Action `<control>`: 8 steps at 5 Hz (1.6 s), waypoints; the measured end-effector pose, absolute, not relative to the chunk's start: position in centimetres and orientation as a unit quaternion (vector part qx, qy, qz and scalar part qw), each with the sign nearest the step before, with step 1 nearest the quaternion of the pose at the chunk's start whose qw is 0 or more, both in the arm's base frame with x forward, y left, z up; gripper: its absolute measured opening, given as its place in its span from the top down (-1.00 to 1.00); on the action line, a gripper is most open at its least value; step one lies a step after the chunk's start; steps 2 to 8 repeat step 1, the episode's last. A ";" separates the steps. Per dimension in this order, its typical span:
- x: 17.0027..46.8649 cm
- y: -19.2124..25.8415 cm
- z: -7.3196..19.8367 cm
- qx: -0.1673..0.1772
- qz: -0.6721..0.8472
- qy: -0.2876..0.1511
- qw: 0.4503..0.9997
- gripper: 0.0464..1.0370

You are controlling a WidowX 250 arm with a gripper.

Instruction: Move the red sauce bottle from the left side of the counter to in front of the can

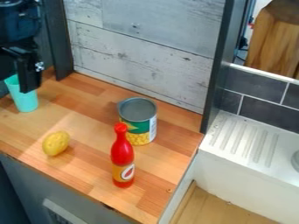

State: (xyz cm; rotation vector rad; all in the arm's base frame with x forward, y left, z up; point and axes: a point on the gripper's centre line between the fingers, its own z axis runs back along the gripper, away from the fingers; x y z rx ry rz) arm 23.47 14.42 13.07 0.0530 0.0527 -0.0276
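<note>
The black gripper (27, 68) hangs at the upper left, in front of the top of a turquoise cup (25, 100); whether the two touch cannot be told. The cup stands upright on the wooden counter (88, 170), its rim partly hidden. A yellow potato-like object (56, 143) lies to the front and right of the cup. Further right stands an open-topped metal can (139, 124) with a green and yellow label. Just in front of the can, a red bottle (123, 153) with an orange label stands upright.
Behind the counter is a pale wood-plank panel (140, 43) between dark posts. On the right are a white ridged drainboard (248, 140) and dark tiles (262, 111). The counter's front edge runs diagonally across the lower left.
</note>
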 end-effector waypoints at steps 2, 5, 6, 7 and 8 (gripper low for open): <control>23.5 15.0 12.3 0.022 -0.011 0.037 0.999 -0.93; 23.5 15.0 12.3 0.022 -0.011 0.037 0.999 -0.93; 23.5 15.0 12.3 0.022 -0.011 0.037 0.999 -0.93; 23.5 15.0 12.3 0.022 -0.011 0.037 0.999 -0.93; 23.5 15.0 12.3 0.022 -0.011 0.037 0.999 -0.93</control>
